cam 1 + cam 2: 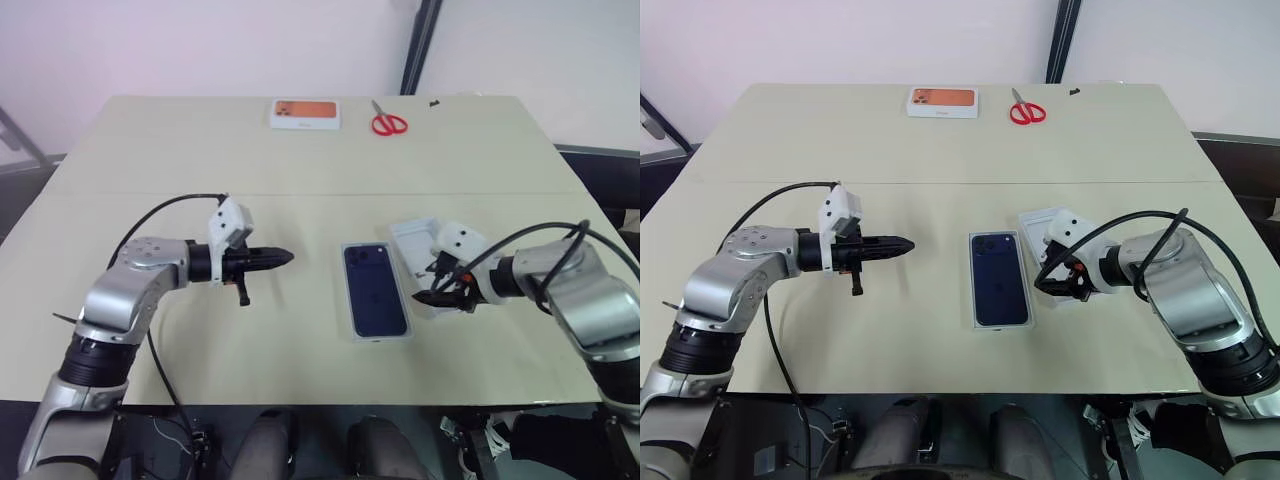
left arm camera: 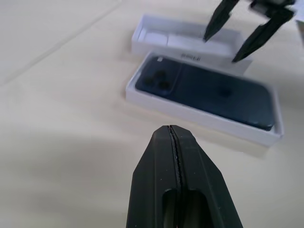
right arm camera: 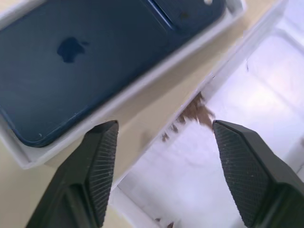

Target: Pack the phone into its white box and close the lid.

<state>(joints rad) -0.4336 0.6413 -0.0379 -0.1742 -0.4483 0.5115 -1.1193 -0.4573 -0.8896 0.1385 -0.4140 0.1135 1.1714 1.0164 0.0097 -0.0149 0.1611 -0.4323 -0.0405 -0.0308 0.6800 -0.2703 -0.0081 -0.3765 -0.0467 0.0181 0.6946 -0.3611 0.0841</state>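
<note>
The right gripper [image 1: 1048, 284] hangs with its two black fingers spread wide and nothing between them. In the right wrist view, one fingertip [image 3: 102, 161] is above the gap beside the white box [image 3: 142, 88] and the other fingertip [image 3: 242, 166] is above the lid [image 3: 228, 109]. The lid lies open side up, showing its plain white inside, just to the right of the white box and a little farther from the robot. The phone [image 1: 375, 290] is already lying in the white box, back side up, with its camera cluster at the far end.

The left gripper [image 1: 283, 257] is to the left of the box, well apart from it, above the table [image 1: 200, 150]. Its fingers are pressed together and they hold nothing.

I judge that the packing step is done and the lid step is now in hand. The next move asks the right gripper to come down over the near long wall of the lid and pinch it. Then the lid must be lifted, turned over and set squarely onto the white box. The shallow wall gives little to hold, so the lid may slip or tilt.

On the far side of the table rest an orange-printed box [image 1: 305, 113] and red scissors [image 1: 388, 121], well apart from the work.
</note>
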